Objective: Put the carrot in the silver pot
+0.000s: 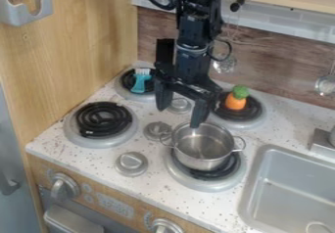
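Left of centre, in the upper half, a turquoise brush [139,82] lies on a burner; a wide swing could knock it. Near the middle the pincer [179,113] hangs, fingers apart, one tip close to the silver pot [203,154] below centre – lowering there could shove or tip it. Right of centre the carrot [235,101] sits on a rear burner [241,124], outside the pot; an off-centre pinch might roll it away.
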Controlling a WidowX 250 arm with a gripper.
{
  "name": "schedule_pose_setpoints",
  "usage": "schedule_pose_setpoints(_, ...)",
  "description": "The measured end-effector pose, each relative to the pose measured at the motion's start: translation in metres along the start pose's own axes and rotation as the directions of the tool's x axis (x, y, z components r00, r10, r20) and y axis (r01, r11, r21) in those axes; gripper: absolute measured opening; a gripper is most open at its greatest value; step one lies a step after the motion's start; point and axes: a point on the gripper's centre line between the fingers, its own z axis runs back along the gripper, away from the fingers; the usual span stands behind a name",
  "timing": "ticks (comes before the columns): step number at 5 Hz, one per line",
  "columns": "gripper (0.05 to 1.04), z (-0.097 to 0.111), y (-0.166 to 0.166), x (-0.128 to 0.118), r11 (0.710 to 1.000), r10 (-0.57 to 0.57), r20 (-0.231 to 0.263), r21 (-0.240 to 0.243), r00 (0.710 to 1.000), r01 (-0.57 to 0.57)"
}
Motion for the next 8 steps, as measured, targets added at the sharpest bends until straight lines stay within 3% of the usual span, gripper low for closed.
schedule_pose_setpoints(1,1.000,-0.013,-0.001,-0.004,1.000,0.000,-0.038,-0.005,0.999,0.000)
schedule_pose_setpoints(2,1.000,-0.029,-0.002,0.009,1.000,0.005,-0.022,-0.012,1.000,-0.005)
schedule_pose_setpoints(3,1.000,-0.041,0.001,0.035,1.000,0.000,0.034,0.000,0.999,0.000)
schedule_pose_setpoints(4,1.000,-0.041,0.005,0.063,1.000,0.011,0.214,0.005,0.977,-0.012)
schedule_pose_setpoints(5,1.000,-0.040,0.003,0.085,1.000,0.001,0.398,-0.009,0.917,0.003)
schedule_pose_setpoints(6,1.000,-0.033,0.005,0.099,1.000,-0.018,0.479,0.012,0.877,0.014)
schedule_pose_setpoints(7,1.000,-0.037,0.005,0.122,0.999,-0.051,0.524,0.038,0.850,0.036)
schedule_pose_setpoints(8,1.000,-0.062,0.006,0.142,0.997,-0.073,0.515,0.051,0.854,0.055)
